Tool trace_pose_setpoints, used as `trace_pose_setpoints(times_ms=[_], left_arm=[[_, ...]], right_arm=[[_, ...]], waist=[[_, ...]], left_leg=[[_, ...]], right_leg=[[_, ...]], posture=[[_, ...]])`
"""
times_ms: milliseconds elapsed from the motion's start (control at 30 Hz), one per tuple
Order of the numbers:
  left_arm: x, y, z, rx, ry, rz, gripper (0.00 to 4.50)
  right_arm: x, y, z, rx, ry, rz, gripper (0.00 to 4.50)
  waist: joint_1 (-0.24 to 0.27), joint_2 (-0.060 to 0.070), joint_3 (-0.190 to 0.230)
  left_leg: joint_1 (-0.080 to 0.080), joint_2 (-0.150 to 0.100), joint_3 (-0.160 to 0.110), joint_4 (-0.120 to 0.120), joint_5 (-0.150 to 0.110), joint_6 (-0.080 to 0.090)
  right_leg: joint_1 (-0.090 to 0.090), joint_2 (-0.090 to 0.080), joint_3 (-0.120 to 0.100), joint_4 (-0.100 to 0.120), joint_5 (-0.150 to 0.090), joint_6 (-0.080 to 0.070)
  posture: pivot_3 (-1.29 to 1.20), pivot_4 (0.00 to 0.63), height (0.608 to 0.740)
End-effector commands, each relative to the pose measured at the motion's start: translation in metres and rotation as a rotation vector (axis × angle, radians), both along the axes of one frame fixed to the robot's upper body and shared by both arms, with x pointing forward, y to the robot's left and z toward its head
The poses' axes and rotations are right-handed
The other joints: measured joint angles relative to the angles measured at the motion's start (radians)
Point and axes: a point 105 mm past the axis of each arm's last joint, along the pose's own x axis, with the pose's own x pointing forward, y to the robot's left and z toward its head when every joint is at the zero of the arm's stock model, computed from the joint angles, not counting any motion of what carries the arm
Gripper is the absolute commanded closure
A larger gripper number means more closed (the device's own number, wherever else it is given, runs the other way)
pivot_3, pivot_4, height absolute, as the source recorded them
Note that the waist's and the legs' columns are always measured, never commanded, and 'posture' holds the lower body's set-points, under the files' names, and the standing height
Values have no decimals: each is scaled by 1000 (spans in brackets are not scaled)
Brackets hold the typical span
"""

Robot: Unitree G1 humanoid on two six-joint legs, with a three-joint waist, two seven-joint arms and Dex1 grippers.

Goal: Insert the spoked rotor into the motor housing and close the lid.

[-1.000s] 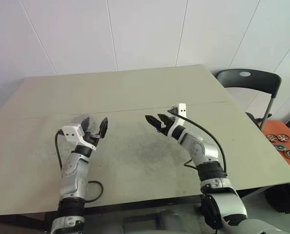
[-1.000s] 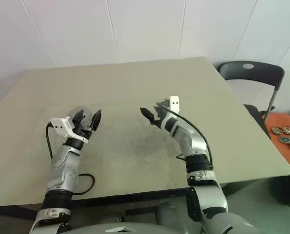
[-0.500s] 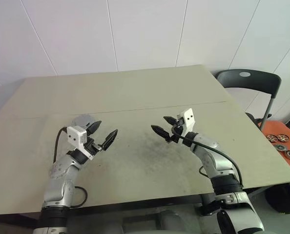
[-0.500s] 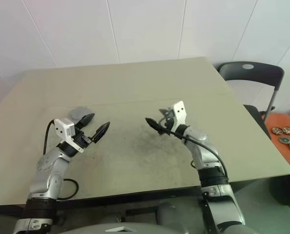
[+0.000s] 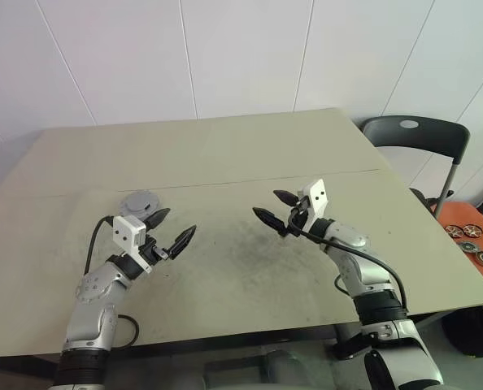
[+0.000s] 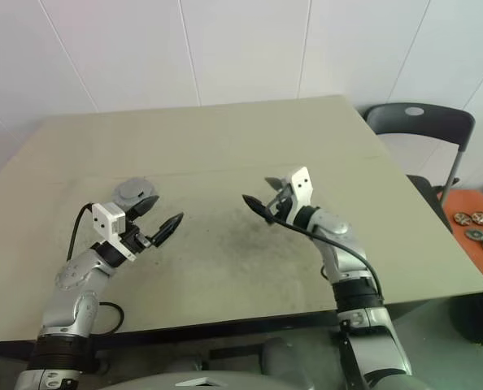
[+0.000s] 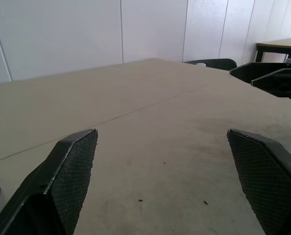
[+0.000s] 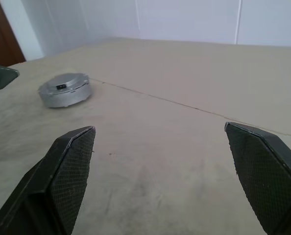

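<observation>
Resting on the matte beige table (image 5: 225, 154), a squat round silver puck, the motor housing (image 8: 65, 90), is seen with its pale-grey lid (image 5: 139, 200) on top; the metal is smooth and dull. The left gripper (image 5: 170, 228) is held just beside the housing, its black pointed fingers spread wide with nothing between them. The right gripper (image 5: 276, 206) is found well apart from the housing, also fully spread and empty. The finger pads (image 7: 74, 169) are finely cross-hatched.
</observation>
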Motion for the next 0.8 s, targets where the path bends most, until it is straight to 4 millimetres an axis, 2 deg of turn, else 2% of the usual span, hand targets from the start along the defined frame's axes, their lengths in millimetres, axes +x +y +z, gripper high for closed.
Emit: trace_pose_setpoints(times_ms=[33,267,800], left_arm=[[1,0,12,21,-58,-5,0],[1,-3,10,33,-53,-15,0],[1,-6,8,52,-53,-30,0]], right_arm=[[-1,3,15,23,-56,6,78],[3,-4,18,20,-68,-21,78],[5,3,22,17,-85,-12,78]], waist=[[0,0,0],[0,0,0],[0,0,0]], left_leg=[[0,0,0,0,0,0],[0,0,0,0,0,0],[0,0,0,0,0,0]], right_leg=[[0,0,0,0,0,0],[0,0,0,0,0,0],[0,0,0,0,0,0]], posture=[[0,0,740],[0,0,740],[0,0,740]])
